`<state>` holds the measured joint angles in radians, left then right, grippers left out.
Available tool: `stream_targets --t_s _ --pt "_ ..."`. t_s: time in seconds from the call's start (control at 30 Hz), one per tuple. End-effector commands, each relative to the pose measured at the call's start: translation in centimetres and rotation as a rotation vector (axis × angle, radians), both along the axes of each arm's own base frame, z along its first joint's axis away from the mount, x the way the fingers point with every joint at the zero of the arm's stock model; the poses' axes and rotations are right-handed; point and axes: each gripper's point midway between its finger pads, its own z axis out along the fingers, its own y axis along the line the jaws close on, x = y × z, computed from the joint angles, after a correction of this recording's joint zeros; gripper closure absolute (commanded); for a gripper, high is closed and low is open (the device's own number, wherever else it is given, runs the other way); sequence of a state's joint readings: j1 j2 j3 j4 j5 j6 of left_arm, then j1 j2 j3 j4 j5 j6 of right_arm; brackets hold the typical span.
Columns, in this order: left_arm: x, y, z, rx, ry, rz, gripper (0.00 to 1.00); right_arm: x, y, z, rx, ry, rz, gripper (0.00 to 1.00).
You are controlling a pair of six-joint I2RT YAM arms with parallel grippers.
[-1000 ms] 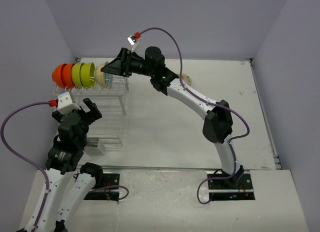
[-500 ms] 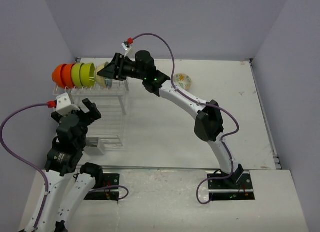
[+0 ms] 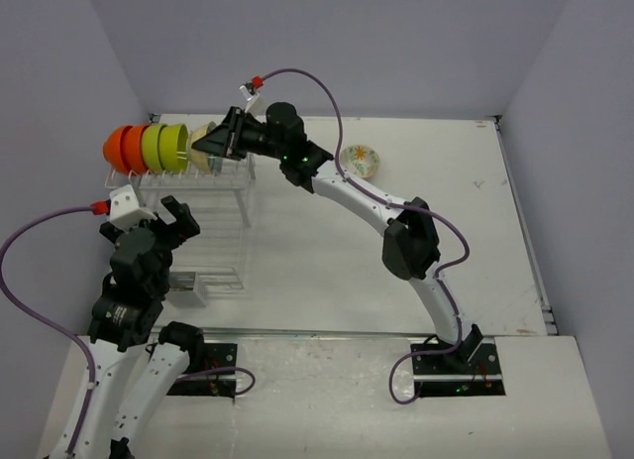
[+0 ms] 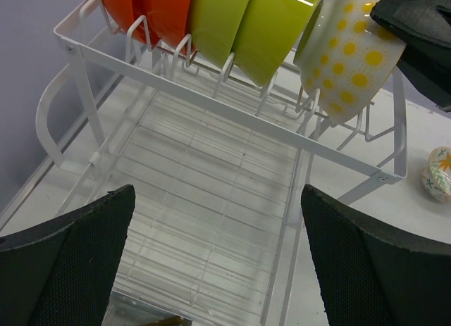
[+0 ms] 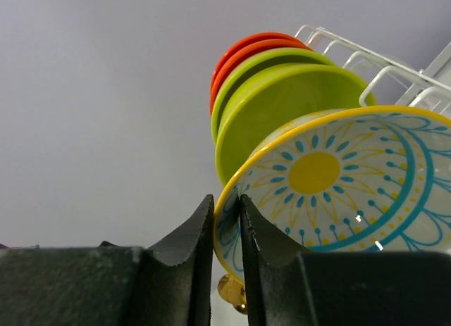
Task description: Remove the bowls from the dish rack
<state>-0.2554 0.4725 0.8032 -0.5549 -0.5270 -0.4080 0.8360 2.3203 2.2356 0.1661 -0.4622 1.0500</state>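
Overhead view. Dish rack [image 3: 213,216] at the left of the table [image 3: 446,261]. Its far end carries a row of bowls stood on edge: orange bowls [image 3: 121,148] outermost, lime-green bowls [image 3: 164,147] next, and the cream bowl [image 3: 200,150] last. My right claw [image 3: 220,142] reaches in from the right and meets the cream bowl. My left claw [image 3: 174,219] hangs above the middle of the rack, jaws spread wide, with nothing between them. A second patterned bowl [image 3: 361,162] sits on the table to the right of the rack, well apart from it.

Left wrist view. My left fingers [image 4: 70,262] fill the two bottom corners, far apart, with the rack's wire floor [image 4: 211,199] below them. Along the far rail, from left to right, stand the orange bowls [image 4: 151,13], the lime-green bowls [image 4: 246,27] and the cream bowl [image 4: 352,58]. The cream bowl's outside is dotted yellow. One black finger [image 4: 416,37] of my right claw lies against its upper right. The second patterned bowl [image 4: 438,172] shows at the right edge, on the table beyond the rack.

Right wrist view. My right fingers [image 5: 187,248] stand narrow, and the yellow rim of the cream bowl [image 5: 331,192] is pinched between them. Its inside shows a yellow centre ringed with blue rays. Behind it stand the lime-green bowls [image 5: 282,101], then the orange bowls [image 5: 243,48]. White rack wire [image 5: 380,65] crosses the upper right.
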Motion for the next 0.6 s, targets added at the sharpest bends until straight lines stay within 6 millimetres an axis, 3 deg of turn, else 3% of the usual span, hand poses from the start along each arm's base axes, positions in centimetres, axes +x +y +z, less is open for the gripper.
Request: stream_targets --t_s 0.0,0.07,0.23,0.57 --pt "0.2 0.1 0.9 0.004 -0.04 -0.001 0.0 -1.1 -0.5 3.3 0.072 -0.019 -0.003 0.83" --pt "0.2 0.0 1.0 0.003 -0.041 -0.003 0.0 -0.9 -0.8 3.0 0.069 -0.013 -0.026 0.86" --pt "0.2 0.0 1.0 0.003 -0.041 -0.003 0.0 -1.3 -1.9 4.6 0.104 -0.028 -0.052 1.0" --pt "0.2 0.0 0.9 0.004 -0.04 -0.003 0.0 -2.8 -3.6 9.0 0.206 -0.104 -0.019 1.0"
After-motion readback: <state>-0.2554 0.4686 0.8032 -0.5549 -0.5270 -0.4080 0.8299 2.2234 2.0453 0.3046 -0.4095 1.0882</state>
